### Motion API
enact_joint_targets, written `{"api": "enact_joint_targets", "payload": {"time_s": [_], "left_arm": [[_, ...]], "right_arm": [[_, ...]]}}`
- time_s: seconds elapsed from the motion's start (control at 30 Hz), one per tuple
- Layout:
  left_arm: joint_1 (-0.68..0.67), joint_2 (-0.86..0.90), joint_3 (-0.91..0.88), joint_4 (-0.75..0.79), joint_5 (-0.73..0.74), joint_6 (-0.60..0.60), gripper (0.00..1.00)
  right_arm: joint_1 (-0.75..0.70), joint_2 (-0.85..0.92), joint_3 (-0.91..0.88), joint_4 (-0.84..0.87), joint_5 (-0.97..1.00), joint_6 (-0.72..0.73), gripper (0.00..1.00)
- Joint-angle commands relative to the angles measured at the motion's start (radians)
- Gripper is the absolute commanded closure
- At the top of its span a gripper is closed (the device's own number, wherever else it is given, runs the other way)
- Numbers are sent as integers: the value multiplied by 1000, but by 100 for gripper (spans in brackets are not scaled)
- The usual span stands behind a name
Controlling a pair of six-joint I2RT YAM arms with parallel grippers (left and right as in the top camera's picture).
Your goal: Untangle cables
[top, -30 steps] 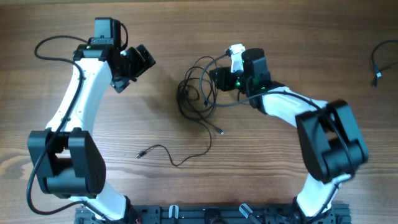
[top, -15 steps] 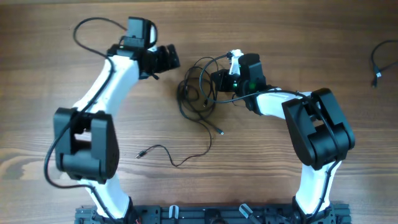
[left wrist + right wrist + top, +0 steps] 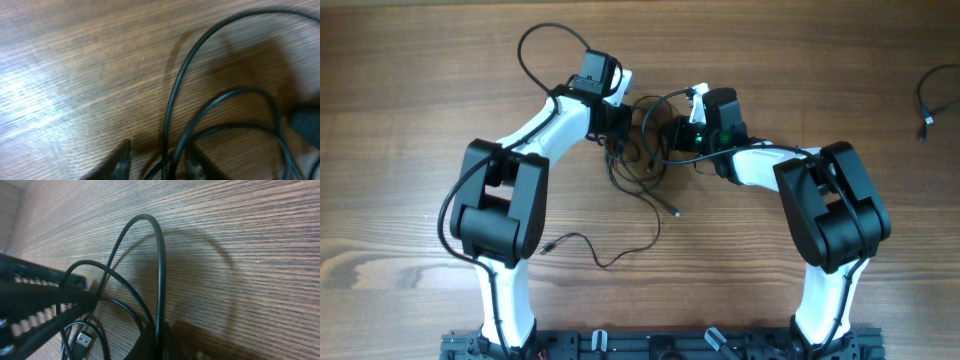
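Overhead view of a wooden counter [image 3: 410,60] with two white-and-black robot arms rising from the lower edge.

The left arm [image 3: 495,205] bends up and to the right. Its left fingers [image 3: 620,125] reach the left side of the cables [image 3: 638,165], a loose tangle of thin black loops just above the centre of the frame. From the tangle one strand trails down and leftward to a small plug [image 3: 546,249] in the lower centre, and a shorter strand ends in a second plug [image 3: 675,212] just right of it.

The right fingers [image 3: 662,130] meet the tangle's right side, with the right arm [image 3: 830,210] folding down behind them. A lone black lead [image 3: 926,100] lies well apart at the far right edge.

In the left wrist close-up, the left fingers [image 3: 121,162] are slightly apart at the bottom edge. A cable [image 3: 171,100] runs up between them, and it does not look pinched.

In the right wrist close-up, the ribbed left fingers [image 3: 40,315] enter from the left and a USB plug [image 3: 84,340] sits at the lower left. At the bottom centre the right fingers [image 3: 156,345] are pressed together on a tall arching loop [image 3: 161,270].
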Motion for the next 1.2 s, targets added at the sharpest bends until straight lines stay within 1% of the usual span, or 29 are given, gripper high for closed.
{"api": "enact_joint_targets", "payload": {"time_s": [0.0, 0.03, 0.1, 0.13, 0.17, 0.23, 0.27, 0.3, 0.37, 0.4, 0.47, 0.5, 0.57, 0.67, 0.73, 0.77, 0.83, 0.87, 0.9, 0.93, 0.97, 1.0, 1.03, 1.07, 1.1, 1.13, 1.17], "left_arm": [[-1, 10, 2, 5, -51, -82, 96], [9, -2, 2, 4, -159, -168, 96], [54, -80, 2, -55, -445, -350, 96], [92, -153, 2, -107, -488, -361, 96], [124, -209, 2, -140, -489, -362, 96], [206, -336, 2, -195, -486, -394, 96], [262, -409, 2, -211, -456, -414, 96], [334, -481, 2, -220, -385, -414, 96], [426, -547, 2, -233, -304, -415, 96], [467, -564, 2, -242, -279, -441, 96], [544, -574, 2, -275, -259, -525, 96], [593, -572, 1, -316, -259, -589, 96], [628, -570, 0, -359, -259, -637, 96], [668, -570, 0, -404, -260, -665, 96], [692, -570, 0, -425, -257, -704, 96], [695, -570, 0, -431, -239, -702, 96], [691, -570, 0, -436, -142, -701, 96], [688, -570, 0, -436, -96, -700, 96], [682, -570, 0, -438, -42, -692, 96], [673, -570, 0, -443, 10, -686, 96], [660, -570, 0, -446, 63, -659, 96], [642, -569, 0, -446, 99, -632, 96], [618, -569, 0, -445, 123, -614, 96], [582, -569, 0, -445, 125, -614, 96], [552, -569, 0, -442, 125, -612, 96], [507, -569, 0, -433, 125, -581, 96], [480, -569, 0, -425, 125, -555, 96]], "right_arm": [[3, 25, 2, 3, -13, -8, 96], [-8, 18, 2, 3, -13, -12, 96], [-56, -40, 2, -20, -13, -70, 96], [-104, -111, 2, -60, -12, -99, 96], [-140, -164, 2, -92, -8, -118, 96], [-252, -326, 2, -225, 100, -121, 96], [-311, -414, 2, -304, 175, -121, 96], [-385, -518, 2, -386, 248, -142, 96], [-502, -663, 2, -467, 299, -198, 96], [-552, -721, 2, -491, 304, -220, 96], [-659, -842, 2, -514, 304, -239, 96], [-733, -920, 2, -511, 312, -250, 96], [-799, -983, 2, -502, 356, -281, 96], [-899, -1043, 2, -503, 528, -326, 96], [-953, -1044, 2, -525, 552, -327, 96], [-960, -1040, 2, -533, 537, -324, 96], [-958, -1035, 2, -545, 389, -325, 96], [-958, -1035, 2, -547, 296, -325, 94], [-958, -1035, 2, -548, 204, -325, 88], [-958, -1033, 2, -550, 108, -325, 79], [-958, -1033, 2, -562, 32, -325, 72], [-958, -1033, 2, -579, -29, -325, 61], [-958, -1033, 2, -609, -100, -325, 41], [-958, -1032, 2, -637, -145, -324, 28], [-958, -1027, 2, -671, -198, -324, 17], [-958, -1022, 2, -702, -246, -322, 4], [-957, -1017, 2, -726, -279, -315, 0]]}}
